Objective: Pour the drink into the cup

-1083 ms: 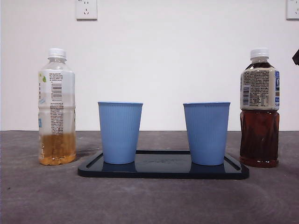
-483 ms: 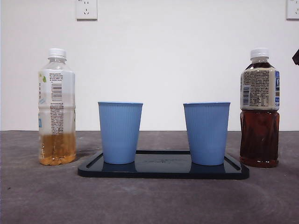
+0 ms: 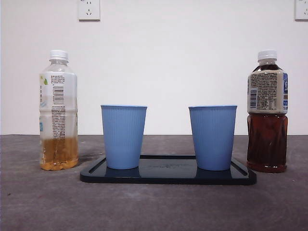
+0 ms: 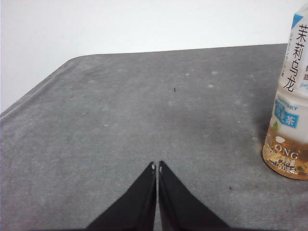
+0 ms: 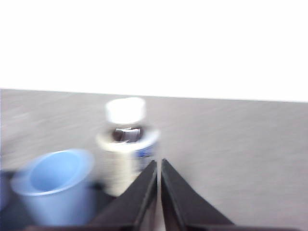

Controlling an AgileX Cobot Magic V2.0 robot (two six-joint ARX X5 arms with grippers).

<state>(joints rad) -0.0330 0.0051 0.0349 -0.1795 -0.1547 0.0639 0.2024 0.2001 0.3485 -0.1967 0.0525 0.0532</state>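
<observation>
Two capped bottles stand on the grey table. The pale bottle (image 3: 58, 110) at the left holds a little amber drink; the bottle (image 3: 267, 113) at the right holds dark tea. Between them two blue cups, the left cup (image 3: 123, 137) and the right cup (image 3: 213, 138), stand upright on a dark tray (image 3: 168, 176). My left gripper (image 4: 157, 166) is shut and holds nothing, low over bare table beside the pale bottle (image 4: 290, 106). My right gripper (image 5: 158, 162) is shut and holds nothing, above and short of the dark tea bottle (image 5: 126, 144) and a blue cup (image 5: 53, 185). The right wrist view is blurred.
A white wall with sockets (image 3: 89, 9) stands behind the table. The table's rounded corner (image 4: 72, 60) shows in the left wrist view. No arm shows in the front view.
The black tip at the front view's right edge has gone out of the picture. The bottles, cups and tray have not moved.
</observation>
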